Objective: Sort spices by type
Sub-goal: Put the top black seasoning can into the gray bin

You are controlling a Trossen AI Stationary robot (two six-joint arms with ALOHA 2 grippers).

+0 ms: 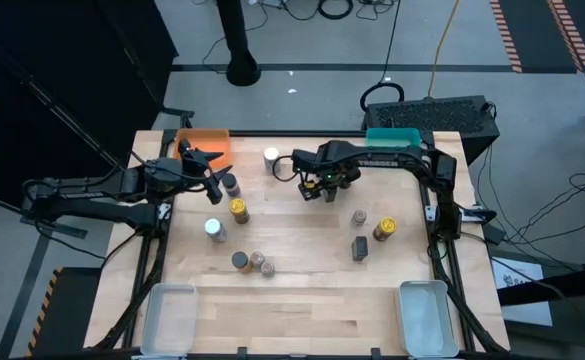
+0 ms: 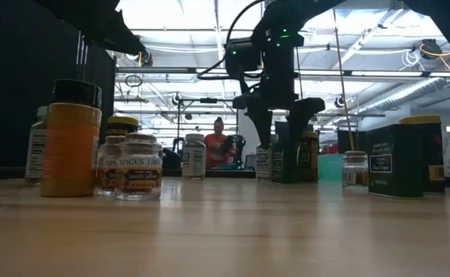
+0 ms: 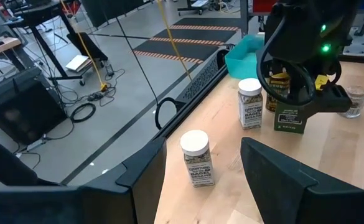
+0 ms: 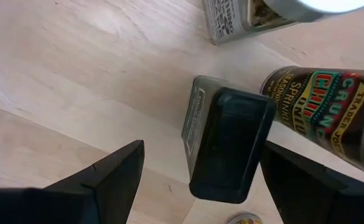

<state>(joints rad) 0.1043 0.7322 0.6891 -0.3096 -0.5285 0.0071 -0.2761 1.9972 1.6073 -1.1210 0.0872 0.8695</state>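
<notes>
Spice jars stood scattered across the wooden table (image 1: 302, 300): a grey-lidded jar (image 1: 241, 261) near six o'clock, a white-topped jar (image 1: 214, 229) at nine, a yellow jar (image 1: 384, 229) and a dark tin (image 1: 360, 248) toward three. Farther back, the right gripper (image 1: 317, 190) hung with jaws spread on either side of a dark rectangular tin (image 4: 222, 146) at twelve o'clock, beside a Trader Joe's jar (image 4: 325, 102). The left gripper (image 1: 212, 185) waited open at ten o'clock, near the orange tray (image 1: 204, 142).
</notes>
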